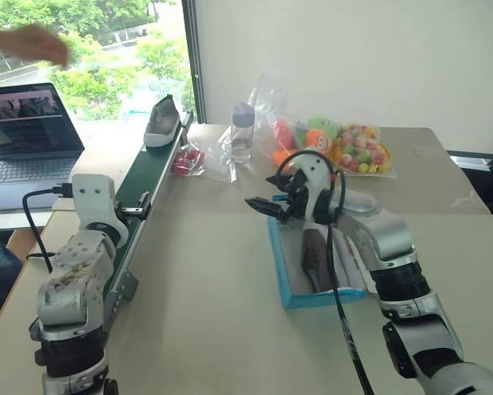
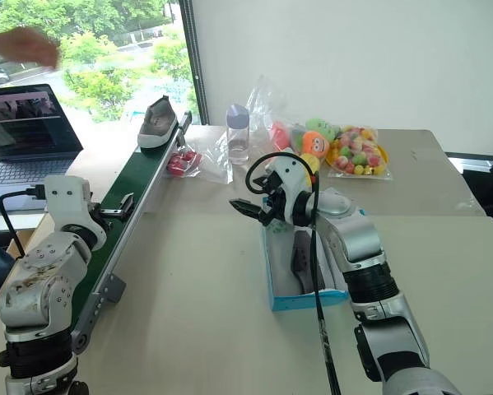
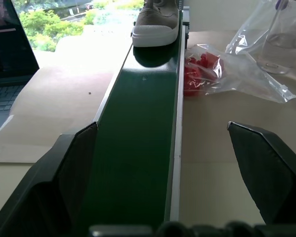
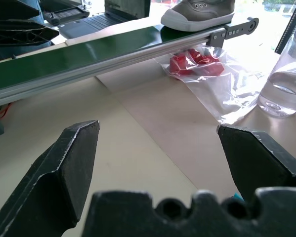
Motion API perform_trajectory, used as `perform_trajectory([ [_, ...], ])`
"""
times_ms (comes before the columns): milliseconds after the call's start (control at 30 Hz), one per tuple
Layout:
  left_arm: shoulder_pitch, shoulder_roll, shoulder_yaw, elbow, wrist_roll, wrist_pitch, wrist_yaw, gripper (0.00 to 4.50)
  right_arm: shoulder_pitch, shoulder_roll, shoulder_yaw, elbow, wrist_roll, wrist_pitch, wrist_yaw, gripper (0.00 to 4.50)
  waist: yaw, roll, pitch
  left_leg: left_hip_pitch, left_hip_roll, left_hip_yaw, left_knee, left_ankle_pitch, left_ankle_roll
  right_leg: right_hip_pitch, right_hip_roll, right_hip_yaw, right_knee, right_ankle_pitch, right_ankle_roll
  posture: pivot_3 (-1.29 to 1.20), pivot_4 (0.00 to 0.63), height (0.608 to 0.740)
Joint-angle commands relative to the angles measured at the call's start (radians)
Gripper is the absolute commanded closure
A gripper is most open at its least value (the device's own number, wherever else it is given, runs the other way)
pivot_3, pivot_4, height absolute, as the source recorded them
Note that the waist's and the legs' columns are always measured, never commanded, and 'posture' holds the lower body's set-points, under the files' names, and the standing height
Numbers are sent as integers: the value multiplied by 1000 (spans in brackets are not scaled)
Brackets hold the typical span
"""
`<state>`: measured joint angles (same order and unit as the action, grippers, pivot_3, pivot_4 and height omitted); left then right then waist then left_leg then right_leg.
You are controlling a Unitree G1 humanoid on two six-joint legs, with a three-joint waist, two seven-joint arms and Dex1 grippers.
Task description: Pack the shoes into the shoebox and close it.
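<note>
- The green conveyor (image 1: 151, 185) is being straddled by the left gripper (image 3: 170, 163), its fingers spread apart.
- The shoebox (image 1: 289, 280), one shoe inside, is lying beneath the right gripper (image 1: 262, 206), fingers parted, empty.
- The other shoe (image 3: 157, 22) is being carried at the belt's far end, ahead of the left gripper.

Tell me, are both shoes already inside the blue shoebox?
No, one shoe stands at the far end of the green conveyor; another lies in the shoebox.
</note>
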<state>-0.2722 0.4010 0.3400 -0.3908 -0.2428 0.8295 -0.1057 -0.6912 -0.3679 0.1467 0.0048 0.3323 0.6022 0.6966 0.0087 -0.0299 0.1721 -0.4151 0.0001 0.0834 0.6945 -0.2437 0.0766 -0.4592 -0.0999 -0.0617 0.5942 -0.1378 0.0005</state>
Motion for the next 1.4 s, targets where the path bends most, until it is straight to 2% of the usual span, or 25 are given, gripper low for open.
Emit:
perform_trajectory([
  [33, -21, 31, 29, 35, 4, -48, -19, 0, -11, 6, -15, -68, 25, 6, 17, 21, 0, 0, 0, 0, 0, 0, 0, 0, 0, 0, 0, 0, 0, 0, 0, 0, 150, 740],
  [833, -85, 106, 64, 196, -32, -132, -94, 0, 31, -51, 14, -130, 37, 30, 117, 21, 0, 0, 0, 0, 0, 0, 0, -2, -4, 0, -2, -3, 0, 0, 0, 0, 150, 740],
  [1100, -161, 119, 56, 345, -48, -156, -135, 0, 37, -63, 11, -153, 41, 52, 105, 21, 1, 0, 0, 0, -1, 0, 0, -2, -4, 0, -3, -3, 0, 0, 0, 0, 150, 740],
  [1200, -164, 120, 31, 394, -65, -101, -172, 0, 33, -70, 13, -158, 39, 62, 104, 21, 1, 0, 0, 0, -1, 0, 0, -2, -4, 0, -3, -3, 0, 0, 0, 0, 150, 740],
  [1300, -145, 106, 21, 387, -103, -9, -193, 788, 29, -74, 13, -165, 41, 73, 104, 0, 0, 0, 0, 0, -1, 0, 0, -2, -4, 0, -3, -3, 0, 0, 0, 0, 150, 740],
  [1400, -128, 108, 19, 361, -108, 27, -193, 1919, 26, -77, 10, -169, 43, 79, 103, 0, 4, 0, 0, 1, -1, 0, 0, -2, -4, 0, -3, -3, 0, 0, 0, 0, 150, 740],
])
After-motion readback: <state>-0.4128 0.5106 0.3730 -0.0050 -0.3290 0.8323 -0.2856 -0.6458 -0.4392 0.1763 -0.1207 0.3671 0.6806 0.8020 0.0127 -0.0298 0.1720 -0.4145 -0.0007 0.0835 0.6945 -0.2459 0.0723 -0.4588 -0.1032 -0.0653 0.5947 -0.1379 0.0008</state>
